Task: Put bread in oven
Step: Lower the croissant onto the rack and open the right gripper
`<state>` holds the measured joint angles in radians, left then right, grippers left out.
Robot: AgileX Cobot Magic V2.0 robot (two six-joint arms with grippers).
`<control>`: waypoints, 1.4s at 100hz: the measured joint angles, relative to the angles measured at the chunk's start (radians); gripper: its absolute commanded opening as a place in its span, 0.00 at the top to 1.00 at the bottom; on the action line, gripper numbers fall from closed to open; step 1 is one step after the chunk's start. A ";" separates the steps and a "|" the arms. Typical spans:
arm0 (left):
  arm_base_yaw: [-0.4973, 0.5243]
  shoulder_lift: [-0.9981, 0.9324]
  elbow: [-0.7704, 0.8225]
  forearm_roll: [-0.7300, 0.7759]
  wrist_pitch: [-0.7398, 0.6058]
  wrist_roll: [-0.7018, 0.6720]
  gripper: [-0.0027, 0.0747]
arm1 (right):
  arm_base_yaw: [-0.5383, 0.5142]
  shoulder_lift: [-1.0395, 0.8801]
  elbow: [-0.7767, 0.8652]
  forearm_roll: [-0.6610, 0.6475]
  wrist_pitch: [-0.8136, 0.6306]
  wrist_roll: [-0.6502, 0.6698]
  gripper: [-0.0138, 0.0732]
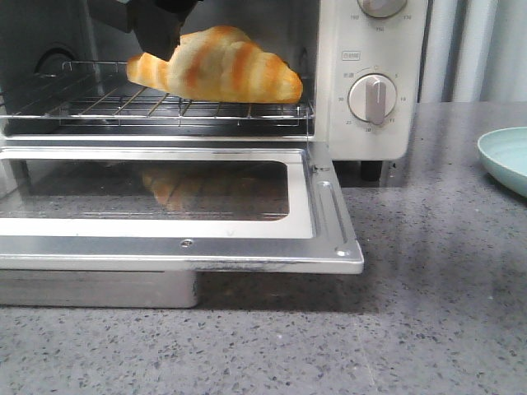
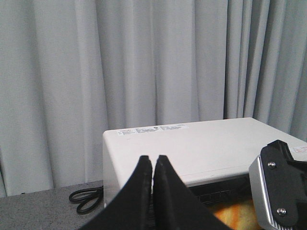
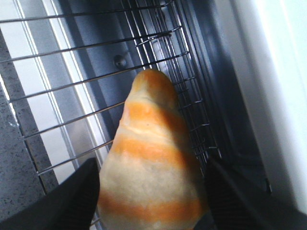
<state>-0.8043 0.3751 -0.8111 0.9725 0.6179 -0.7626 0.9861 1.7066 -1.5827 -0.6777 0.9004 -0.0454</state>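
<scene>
The bread, a golden-orange roll with pale stripes, lies lengthwise at the wire rack inside the cream-white oven, whose glass door hangs open and flat. My right gripper reaches in from above and is open over the bread's left end. In the right wrist view the fingers flank the bread over the rack, with the gripper open around it. My left gripper is shut and empty above the oven's top; it is out of the front view.
A pale green bowl sits at the right on the grey speckled table. The open door juts far forward over the table. A black cable lies coiled left of the oven, with grey curtains behind.
</scene>
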 measured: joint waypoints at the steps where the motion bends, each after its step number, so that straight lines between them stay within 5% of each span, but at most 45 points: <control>1: 0.000 0.000 0.000 -0.002 0.000 0.000 0.99 | 0.003 0.000 0.000 -0.002 0.000 0.000 0.34; 84: 0.039 -0.230 0.240 -0.006 -0.022 -0.045 0.99 | 0.250 -0.144 0.000 -0.012 0.197 0.034 0.36; 122: 0.373 -0.253 0.356 -0.006 -0.214 -0.084 0.99 | 0.256 -0.238 0.000 -0.012 0.340 0.053 0.86; 140: 0.565 -0.253 0.413 -0.013 -0.320 -0.084 0.99 | 0.256 -0.269 0.000 -0.012 0.344 0.070 0.93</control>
<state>-0.2397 0.1217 -0.3983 0.9594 0.2975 -0.8466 1.2423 1.4380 -1.5827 -0.6894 1.2441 0.0247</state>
